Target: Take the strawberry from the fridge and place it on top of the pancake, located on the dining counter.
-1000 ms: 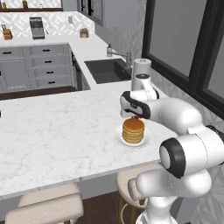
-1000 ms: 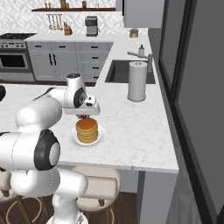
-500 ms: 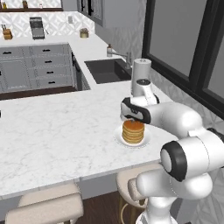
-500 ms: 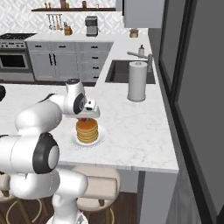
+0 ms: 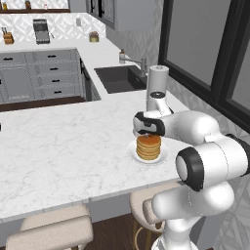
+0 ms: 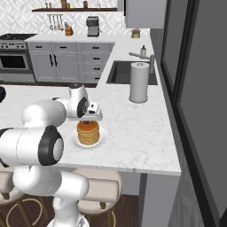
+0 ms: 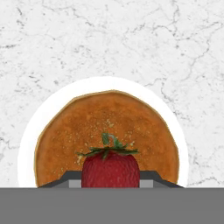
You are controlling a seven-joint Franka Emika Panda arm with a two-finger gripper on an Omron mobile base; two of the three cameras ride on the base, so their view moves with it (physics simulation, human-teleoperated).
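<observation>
Strawberry (image 7: 110,169): bottom centre of the hand view, clamped between the two dark finger tips, directly over the pancake (image 7: 107,131). Red, rounded, dimpled skin, green leafy cap. Pancake: round, golden-brown, speckled top; a stacked pile in the left base view, on a white round plate (image 5: 133,154). Dining counter (image 5: 58,146): white marble slab, faint grey veins. Gripper (image 6: 88,121): jaws closed on the strawberry, poised just above the stack at frame centre-left of the right base view.

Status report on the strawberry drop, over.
Claw shut on strawberry. Directly above pancake stack on white plate. Nothing between them.
</observation>
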